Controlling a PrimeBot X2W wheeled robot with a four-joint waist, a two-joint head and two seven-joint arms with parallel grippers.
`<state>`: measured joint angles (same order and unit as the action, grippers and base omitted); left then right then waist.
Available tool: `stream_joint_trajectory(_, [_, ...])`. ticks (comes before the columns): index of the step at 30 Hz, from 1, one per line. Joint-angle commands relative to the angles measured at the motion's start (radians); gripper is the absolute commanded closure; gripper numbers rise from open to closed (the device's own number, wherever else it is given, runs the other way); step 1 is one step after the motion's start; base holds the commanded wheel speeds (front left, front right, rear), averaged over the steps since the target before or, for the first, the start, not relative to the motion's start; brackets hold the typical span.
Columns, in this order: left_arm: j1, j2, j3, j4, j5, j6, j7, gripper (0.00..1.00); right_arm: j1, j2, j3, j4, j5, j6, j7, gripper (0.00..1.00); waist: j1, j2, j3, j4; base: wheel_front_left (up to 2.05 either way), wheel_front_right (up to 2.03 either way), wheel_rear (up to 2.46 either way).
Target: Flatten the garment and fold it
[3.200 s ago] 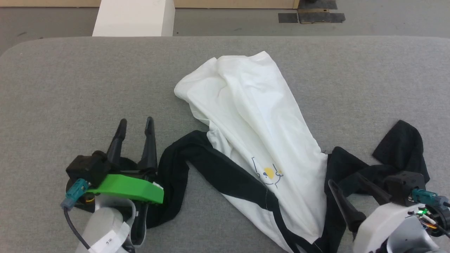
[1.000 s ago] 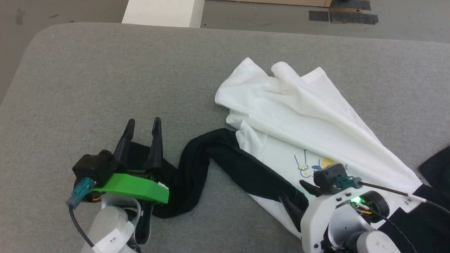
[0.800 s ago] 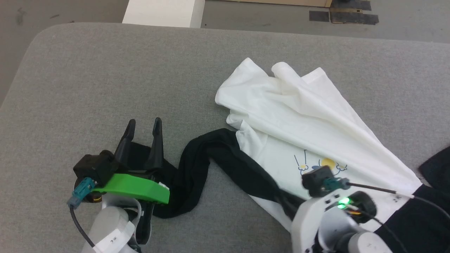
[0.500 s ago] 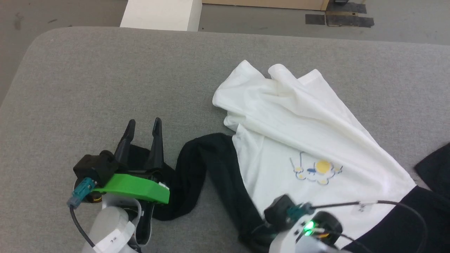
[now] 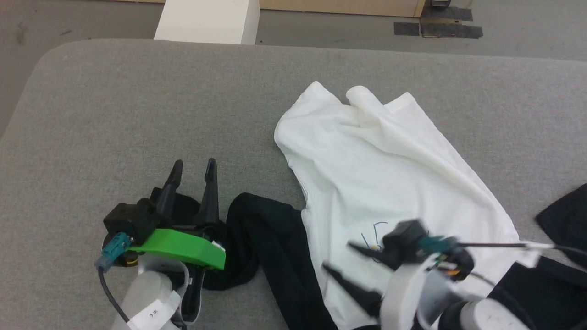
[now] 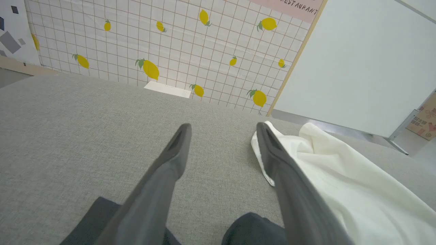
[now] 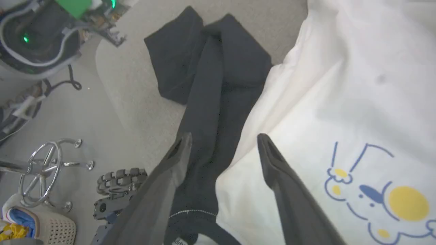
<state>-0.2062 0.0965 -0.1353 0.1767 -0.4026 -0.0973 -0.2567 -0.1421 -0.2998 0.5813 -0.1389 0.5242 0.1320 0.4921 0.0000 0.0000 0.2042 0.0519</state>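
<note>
— Where is the long-sleeved shirt (image 5: 380, 174)?
— Spread, though rumpled, on the grey bench (image 5: 114, 114), right of its middle in the head view; the white body runs from a bunched far edge down towards the robot; one black sleeve (image 5: 270, 238) snakes off to the left along the near side; a second black patch (image 5: 564, 220) of cloth lies at the right edge.
— And the left tool (image 5: 195, 162)?
— Released; its two dark fingers stand apart with bare bench between the tips; the end of the black sleeve lies under their bases; whether they touch it I cannot tell.
— The right tool (image 7: 223, 136)?
— Also released, fingers spread and nothing pinched; it is blurred in the head view, well above the shirt's near part; in its wrist view one finger is over the black sleeve, the other over the white body, with the seam between them.
— The chest print?
— A line-drawn cartoon (image 7: 378, 190) in blue with yellow spots, just beside the right tool's finger on the white cloth.
— Beyond the bench?
— A white block (image 5: 206, 20) on the floor; the left wrist view has a wall of lemon-patterned tiles (image 6: 153, 51).
</note>
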Motion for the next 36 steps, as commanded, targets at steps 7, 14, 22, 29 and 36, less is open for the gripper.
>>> stream_joint_trajectory(7, [-0.006, 0.034, -0.094, 0.013, 0.055, -0.016, 0.088, 0.0, 0.069, 0.122, -0.369, -0.035, -0.185, -0.001, -0.298, 0.0, 0.0, 0.0, -0.028, -0.017, 0.0, 0.0, 0.0])
stream_joint_trajectory(14, [-0.051, 0.1, -0.252, 0.065, 0.117, -0.023, 0.393, 0.0, 0.132, 0.209, -0.582, -0.014, -0.324, -0.001, -0.43, 0.0, 0.0, 0.0, -0.039, -0.04, 0.0, 0.0, 0.0])
stream_joint_trajectory(22, [-0.013, 0.159, -0.249, 0.02, 0.18, 0.158, 0.863, 0.0, 0.156, 0.244, -0.604, -0.015, -0.323, -0.001, -0.437, 0.0, 0.0, 0.0, -0.04, -0.074, 0.0, 0.0, 0.0])
stream_joint_trajectory(29, [0.009, 0.197, -0.251, -0.023, 0.141, 0.125, 0.966, 1.0, 0.143, 0.249, -0.588, -0.016, -0.312, -0.001, -0.435, 0.0, 0.0, 0.0, -0.011, -0.079, 0.0, 0.0, 0.0])
stream_joint_trajectory(36, [-0.165, 0.293, -0.181, 0.028, 0.207, 0.092, 0.663, 1.0, 0.089, 0.249, -0.572, -0.015, -0.308, -0.001, -0.438, 0.0, 0.0, 0.0, 0.047, -0.089, 0.0, 0.0, 0.0])
